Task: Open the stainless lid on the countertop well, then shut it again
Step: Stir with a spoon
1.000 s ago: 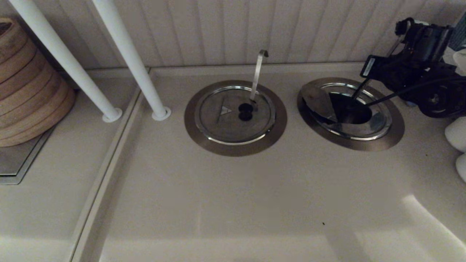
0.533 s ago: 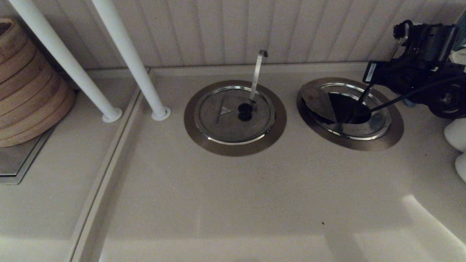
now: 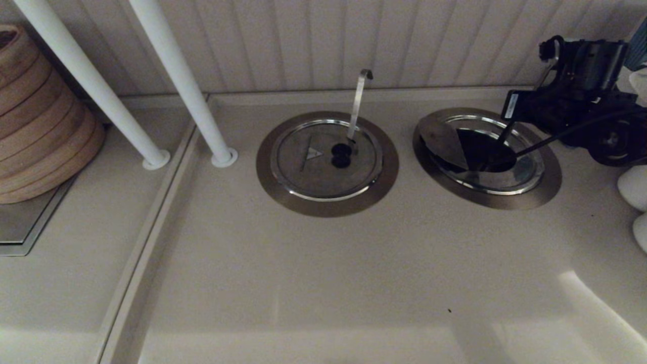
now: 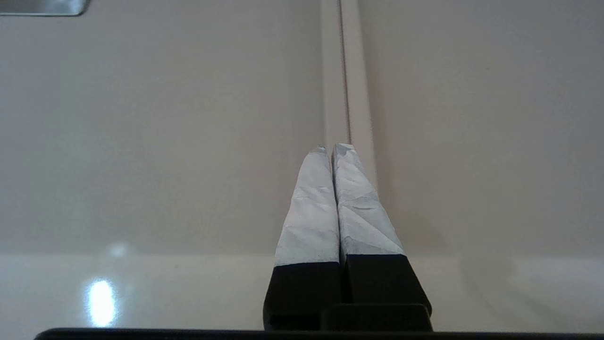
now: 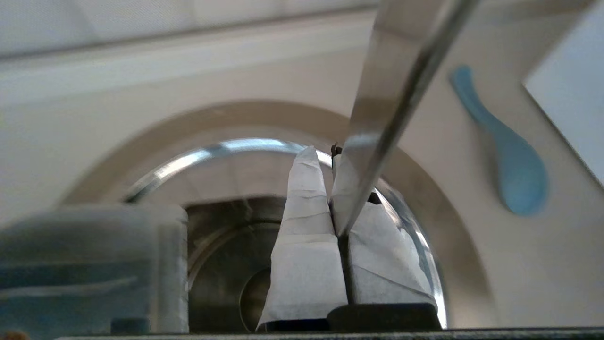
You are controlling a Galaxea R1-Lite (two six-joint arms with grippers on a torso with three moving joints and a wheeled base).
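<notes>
The stainless lid (image 3: pixel 441 137) on the right countertop well (image 3: pixel 548 187) is partly open. Its left flap is tilted up over a dark wedge of opening (image 3: pixel 482 151). The straight ladle handle (image 3: pixel 556 132) slants out to the right and crosses close in front in the right wrist view (image 5: pixel 401 94). My right gripper (image 3: pixel 503 130) reaches in from the far right. It is shut (image 5: pixel 325 153) on the lid, with bits of the black knob (image 5: pixel 336 150) showing at its tips. My left gripper (image 4: pixel 330 148) is shut on nothing over bare countertop, outside the head view.
The twin lid (image 3: pixel 323 159) with the upright hooked handle (image 3: pixel 360 101) lies closed to the left. Two white posts (image 3: pixel 177 86) and stacked wooden steamers (image 3: pixel 40 121) stand far left. White objects (image 3: pixel 634 187) sit at the right edge, and a blue spoon (image 5: pixel 509 160) lies beside the well.
The dark opening under the raised flap is about the same size. My right arm has shifted slightly down. The left arm has not moved.
</notes>
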